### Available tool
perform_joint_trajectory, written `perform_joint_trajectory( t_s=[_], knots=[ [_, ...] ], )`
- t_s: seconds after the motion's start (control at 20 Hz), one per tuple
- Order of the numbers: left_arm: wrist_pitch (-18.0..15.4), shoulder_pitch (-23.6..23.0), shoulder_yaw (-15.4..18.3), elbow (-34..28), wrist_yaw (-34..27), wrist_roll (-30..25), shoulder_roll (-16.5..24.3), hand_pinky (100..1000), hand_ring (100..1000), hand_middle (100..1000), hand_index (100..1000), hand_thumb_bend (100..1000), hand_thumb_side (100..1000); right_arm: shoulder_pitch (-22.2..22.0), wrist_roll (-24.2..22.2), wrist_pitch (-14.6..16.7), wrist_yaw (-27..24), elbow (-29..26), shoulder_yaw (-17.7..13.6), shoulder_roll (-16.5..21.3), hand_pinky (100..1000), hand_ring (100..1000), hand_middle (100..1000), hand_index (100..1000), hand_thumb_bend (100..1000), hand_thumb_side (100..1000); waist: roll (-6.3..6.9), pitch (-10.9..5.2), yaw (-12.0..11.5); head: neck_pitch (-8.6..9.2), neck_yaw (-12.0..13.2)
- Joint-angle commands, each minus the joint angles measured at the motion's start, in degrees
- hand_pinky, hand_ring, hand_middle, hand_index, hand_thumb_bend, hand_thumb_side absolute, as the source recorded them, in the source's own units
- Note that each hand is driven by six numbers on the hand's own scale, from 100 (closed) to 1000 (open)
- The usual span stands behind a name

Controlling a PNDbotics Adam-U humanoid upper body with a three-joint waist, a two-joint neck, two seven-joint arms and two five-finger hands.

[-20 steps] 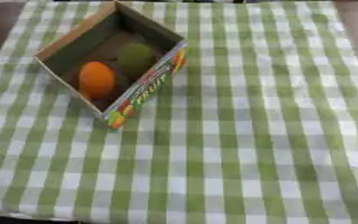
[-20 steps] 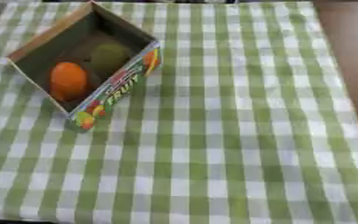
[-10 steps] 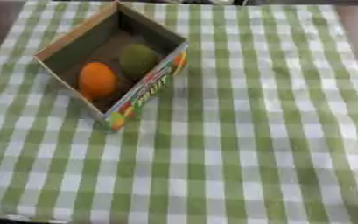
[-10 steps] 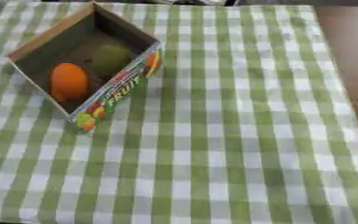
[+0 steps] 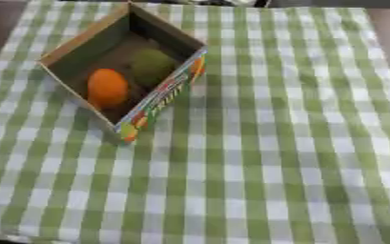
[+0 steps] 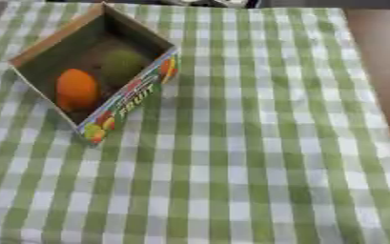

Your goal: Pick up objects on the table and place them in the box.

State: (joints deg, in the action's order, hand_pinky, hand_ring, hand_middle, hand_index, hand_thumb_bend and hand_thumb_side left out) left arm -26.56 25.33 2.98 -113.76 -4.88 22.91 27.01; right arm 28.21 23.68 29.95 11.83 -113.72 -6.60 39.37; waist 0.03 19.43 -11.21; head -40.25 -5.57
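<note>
Showing neither hand, both views are looking down at the work with no arm reaching in, so how the fingers stand cannot be told.

Sitting toward the upper left of the checked cloth (image 5: 264, 143), the box (image 5: 160, 95) is resting turned at an angle, one corner pointing toward the far edge and another toward the near left. It is an open-topped cardboard box, plain brown on its inner walls, with a bright printed band running along its right-facing side; in the right eye view the word "FRUIT" is showing on that band among small fruit pictures.

Inside the box two things are lying on its floor. An orange fruit (image 5: 107, 87) is sitting nearer the left, near corner, and a green fruit (image 5: 152, 66) is lying just behind it and to its right, closer to the printed wall. Whether the two are touching cannot be told.

Covering the tabletop (image 6: 381, 52), the green-and-white cloth is spreading out flat from the box across the rest of the view, and bare dark brown wood is showing along the right edge and at the upper left corner.
</note>
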Motion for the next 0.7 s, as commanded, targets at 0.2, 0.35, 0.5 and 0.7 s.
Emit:
perform_joint_trajectory(
  t_s=[0.2, 0.35, 0.5, 0.7],
  knots=[
    [-0.3, 0.9, 0.8, -0.8, -0.2, 0.1, 0.7, 696, 667, 641, 831, 143, 430, 0.4, -1.1, 1.1, 0.2, -0.9, -0.9, 0.3, 916, 795, 755, 883, 100, 333, -0.10, -0.95, 0.1, 0.58, 0.3],
    [-0.3, 1.0, 0.8, -0.8, -0.2, 0.1, 0.7, 696, 667, 641, 831, 144, 430, 0.2, -1.4, 1.5, -0.2, -0.9, -1.0, 0.1, 915, 795, 754, 882, 100, 337, -0.22, -0.98, 0.1, 0.63, 0.3],
    [-0.4, 1.0, 0.9, -0.8, -0.2, 0.0, 0.7, 696, 667, 642, 831, 147, 428, 0.0, -1.9, 1.8, -0.7, -0.9, -1.1, -0.2, 912, 798, 752, 882, 100, 308, -0.30, -1.03, 0.2, 0.63, 0.3],
    [-0.5, 1.0, 0.9, -0.8, -0.1, 0.0, 0.9, 696, 668, 642, 831, 149, 426, -0.2, -2.1, 2.1, -1.3, -0.9, -1.3, -0.4, 909, 800, 750, 880, 100, 304, -0.36, -1.09, 0.2, 0.61, 0.3]
  ],
)
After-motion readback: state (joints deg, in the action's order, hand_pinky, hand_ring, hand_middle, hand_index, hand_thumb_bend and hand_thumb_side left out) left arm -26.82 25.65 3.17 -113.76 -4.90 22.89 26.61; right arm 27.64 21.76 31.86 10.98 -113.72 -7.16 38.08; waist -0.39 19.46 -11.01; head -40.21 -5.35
